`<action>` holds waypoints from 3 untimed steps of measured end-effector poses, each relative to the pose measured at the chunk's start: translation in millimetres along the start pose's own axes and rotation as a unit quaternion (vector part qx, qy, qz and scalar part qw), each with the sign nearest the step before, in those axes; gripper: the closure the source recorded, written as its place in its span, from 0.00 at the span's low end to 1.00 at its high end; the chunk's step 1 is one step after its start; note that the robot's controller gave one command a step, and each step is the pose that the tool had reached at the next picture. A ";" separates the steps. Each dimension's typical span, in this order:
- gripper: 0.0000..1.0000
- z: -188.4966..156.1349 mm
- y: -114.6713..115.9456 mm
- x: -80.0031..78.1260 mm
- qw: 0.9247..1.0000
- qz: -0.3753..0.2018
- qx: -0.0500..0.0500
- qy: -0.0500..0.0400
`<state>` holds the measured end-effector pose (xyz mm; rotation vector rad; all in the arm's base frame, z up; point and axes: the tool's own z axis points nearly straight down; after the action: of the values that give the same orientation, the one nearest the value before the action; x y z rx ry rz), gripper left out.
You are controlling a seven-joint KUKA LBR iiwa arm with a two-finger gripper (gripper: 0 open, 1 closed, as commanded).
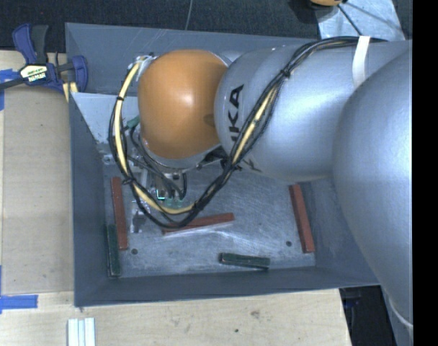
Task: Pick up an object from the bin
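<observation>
Front of bin (204, 287): dark slim bar (244, 262) lies crosswise, well clear of the hand (155, 197). Next back, reddish-brown strip (199, 224), long axis nearly across the view with a slight tilt. Its left end sits just front-right of the hand, so it's the likeliest candidate by my read. View's left: brown strip (118, 209) and dark green bar (112, 249) run front-to-back along the wall, the brown one just beside the hand. Right-side brown strip (302, 218) is well apart. Hand sits low over the floor, left of centre, under the orange wrist cover (179, 103). Its opening: cannot tell, cables hide it. Arm (313, 114) reaches in from the right, wrist pointing down.
</observation>
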<state>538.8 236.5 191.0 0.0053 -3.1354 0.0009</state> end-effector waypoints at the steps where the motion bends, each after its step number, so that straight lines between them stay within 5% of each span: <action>1: 0.00 -4.8 -1.2 -2.1 1.000 0.002 -0.001 -0.004; 3: 0.00 61.3 -88.4 8.1 1.000 0.025 0.001 -0.001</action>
<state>530.7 148.0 129.7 -0.0740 -3.1374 0.0058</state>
